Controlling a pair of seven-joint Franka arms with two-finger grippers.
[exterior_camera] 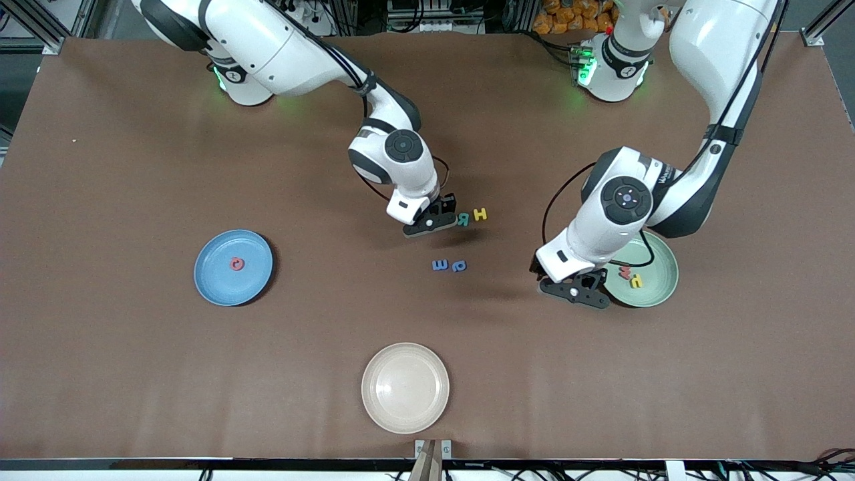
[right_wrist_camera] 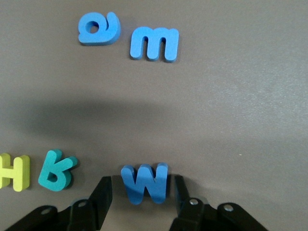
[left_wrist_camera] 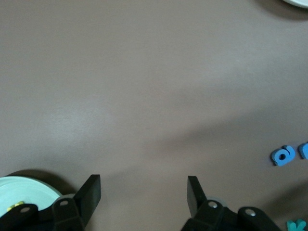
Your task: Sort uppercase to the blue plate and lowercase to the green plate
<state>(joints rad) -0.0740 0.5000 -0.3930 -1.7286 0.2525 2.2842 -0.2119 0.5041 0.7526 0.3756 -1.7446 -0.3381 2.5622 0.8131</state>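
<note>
now right hand (right_wrist_camera: 139, 192) astride blue w (right_wrist_camera: 144, 183)

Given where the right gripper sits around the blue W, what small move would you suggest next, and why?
Probably finish closing the right gripper: the blue W lies between its fingers, with gaps either side. Then lift it toward the blue plate. The left gripper waits open beside the green plate.

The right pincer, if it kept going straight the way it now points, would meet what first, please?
The right pincer points down at the table, and the blue W lies between its fingers, so it would likely meet that letter first, or the table around it; depth is unclear.
</note>
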